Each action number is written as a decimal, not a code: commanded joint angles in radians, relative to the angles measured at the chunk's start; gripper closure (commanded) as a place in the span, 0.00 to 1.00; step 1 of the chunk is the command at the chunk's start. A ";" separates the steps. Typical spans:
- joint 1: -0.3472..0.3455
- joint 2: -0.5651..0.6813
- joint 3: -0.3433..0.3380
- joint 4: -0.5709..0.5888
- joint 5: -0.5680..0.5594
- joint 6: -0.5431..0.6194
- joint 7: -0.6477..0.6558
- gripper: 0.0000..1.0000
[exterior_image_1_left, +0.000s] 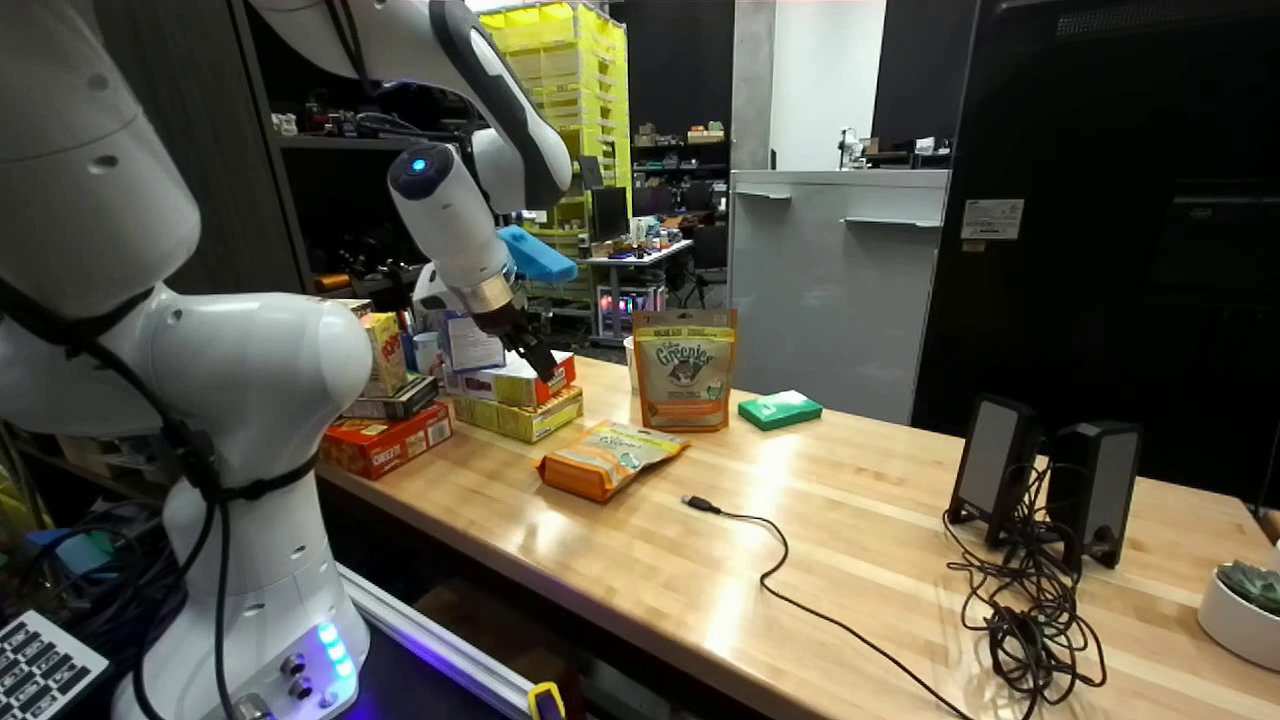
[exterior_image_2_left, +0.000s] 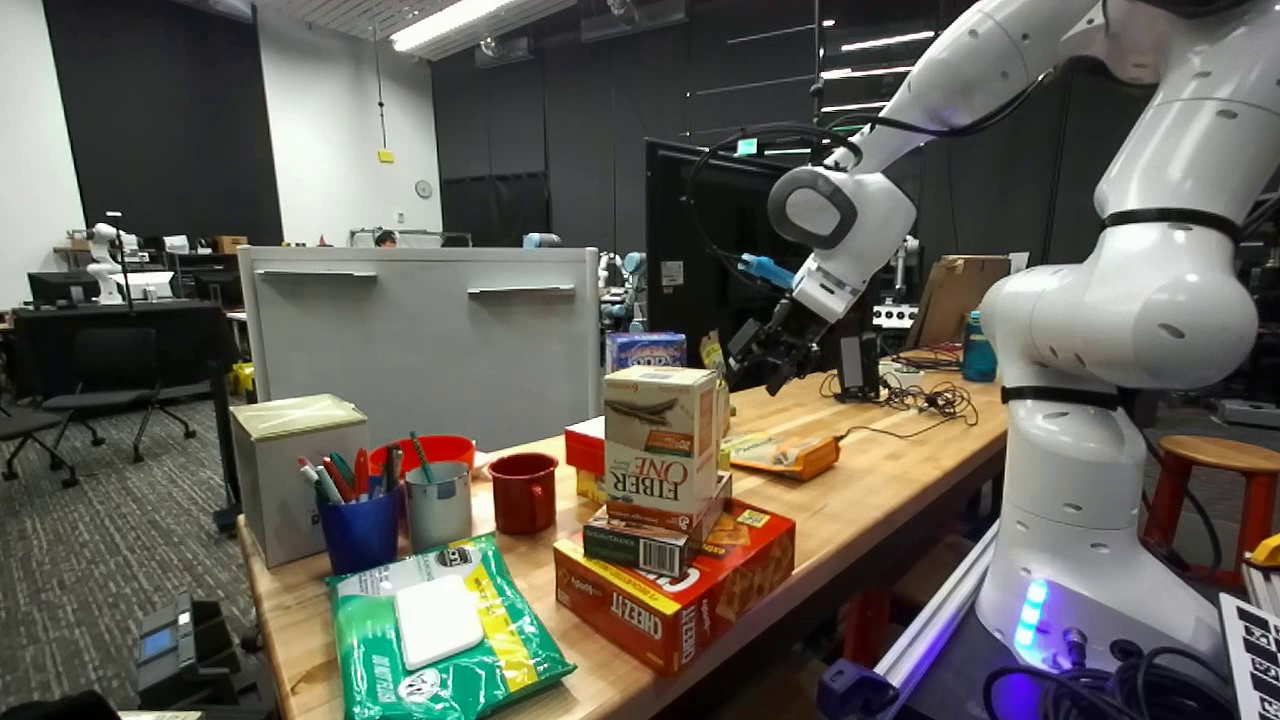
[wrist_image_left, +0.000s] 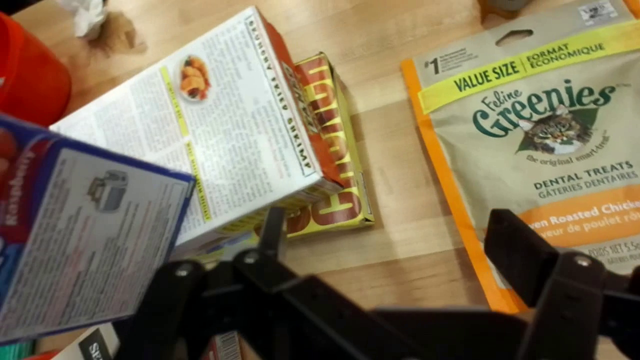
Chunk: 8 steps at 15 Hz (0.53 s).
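My gripper (wrist_image_left: 390, 222) is open above the table, and bare wood, a box corner and a pouch's edge show between its fingers. In the wrist view its right finger overlaps an upright tan-and-orange Greenies pouch (wrist_image_left: 545, 150); the left finger overlaps the corner of stacked boxes. That stack is a white-backed fried shrimp box (wrist_image_left: 225, 125) on a yellow box (wrist_image_left: 335, 212). A blue-edged box (wrist_image_left: 95, 230) stands close at the left. In an exterior view the gripper (exterior_image_1_left: 535, 350) hangs over the box stack, and a second Greenies pouch (exterior_image_1_left: 610, 460) lies flat in front. Contact with anything cannot be made out.
A Cheez-It box (exterior_image_2_left: 680, 590) bears smaller boxes, with a Fiber One box (exterior_image_2_left: 655, 440) upright on top. Further along are a green packet (exterior_image_1_left: 780, 410), a black cable (exterior_image_1_left: 780, 560), speakers (exterior_image_1_left: 995, 470) and a potted succulent (exterior_image_1_left: 1245, 610). A red mug (exterior_image_2_left: 524, 495) and pen cups stand opposite.
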 joint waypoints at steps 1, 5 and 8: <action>0.104 -0.097 -0.086 -0.002 0.000 0.014 -0.198 0.00; 0.190 -0.113 -0.150 0.001 0.000 0.014 -0.407 0.00; 0.235 -0.127 -0.185 0.004 0.000 0.014 -0.544 0.00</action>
